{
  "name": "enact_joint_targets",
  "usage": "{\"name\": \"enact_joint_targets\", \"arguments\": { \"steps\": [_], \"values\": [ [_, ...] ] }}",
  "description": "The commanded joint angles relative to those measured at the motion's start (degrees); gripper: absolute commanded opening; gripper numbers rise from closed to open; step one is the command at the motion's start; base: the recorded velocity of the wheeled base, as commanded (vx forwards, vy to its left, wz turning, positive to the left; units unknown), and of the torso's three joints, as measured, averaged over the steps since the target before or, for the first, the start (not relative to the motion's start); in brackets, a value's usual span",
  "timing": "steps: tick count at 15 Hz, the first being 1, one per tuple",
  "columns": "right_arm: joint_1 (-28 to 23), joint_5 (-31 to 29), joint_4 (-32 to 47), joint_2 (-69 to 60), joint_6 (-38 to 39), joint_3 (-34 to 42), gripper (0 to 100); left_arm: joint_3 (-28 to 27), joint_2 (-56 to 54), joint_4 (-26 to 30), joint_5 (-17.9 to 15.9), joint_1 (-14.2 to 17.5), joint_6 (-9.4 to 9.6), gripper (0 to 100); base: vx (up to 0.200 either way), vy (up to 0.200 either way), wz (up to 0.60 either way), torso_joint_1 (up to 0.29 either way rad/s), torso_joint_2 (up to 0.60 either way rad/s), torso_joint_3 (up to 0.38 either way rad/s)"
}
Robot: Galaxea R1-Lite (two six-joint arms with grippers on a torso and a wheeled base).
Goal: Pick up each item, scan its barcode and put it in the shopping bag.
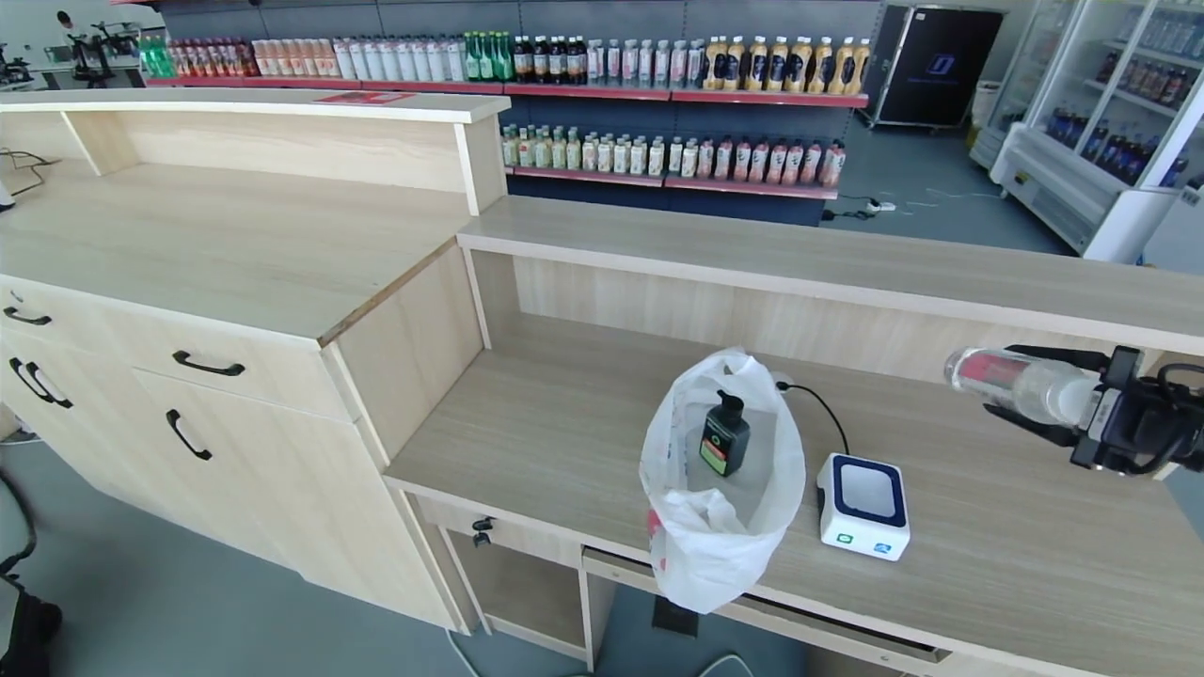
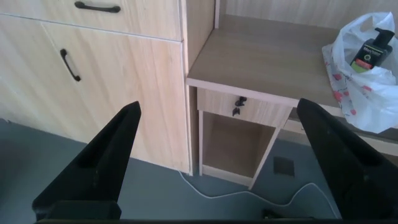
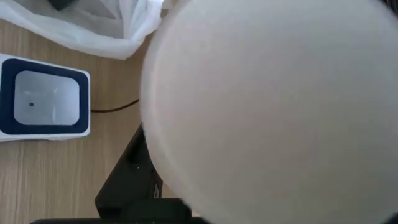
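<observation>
Sideways, the bottle lies gripped between right jaws.

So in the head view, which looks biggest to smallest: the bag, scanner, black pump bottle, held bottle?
Largest: shopping bag.
Next: scanner and held bottle look alike, so unranked; the bottle is raised nearer the camera.
Smallest: black pump bottle.

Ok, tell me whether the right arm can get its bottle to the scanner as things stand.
Probably yes: the right gripper, shut on the bottle, hangs above bare counter beside the scanner, with nothing standing between them.
</observation>
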Motion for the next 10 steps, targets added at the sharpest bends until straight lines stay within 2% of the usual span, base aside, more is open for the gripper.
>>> {"name": "enact_joint_targets", "arguments": {
  "steps": [1,10],
  "values": [
    [0.4,3.4,0.2,4.5,-4.7,-0.2,0,0.0,0.0,0.0,0.0,0.0,0.0,100,0.0,0.0,0.0,0.0,0.0,0.0],
    [0.7,4.7,0.2,7.7,-9.2,1.9,0,0.0,0.0,0.0,0.0,0.0,0.0,100,0.0,0.0,0.0,0.0,0.0,0.0]
  ]
}}
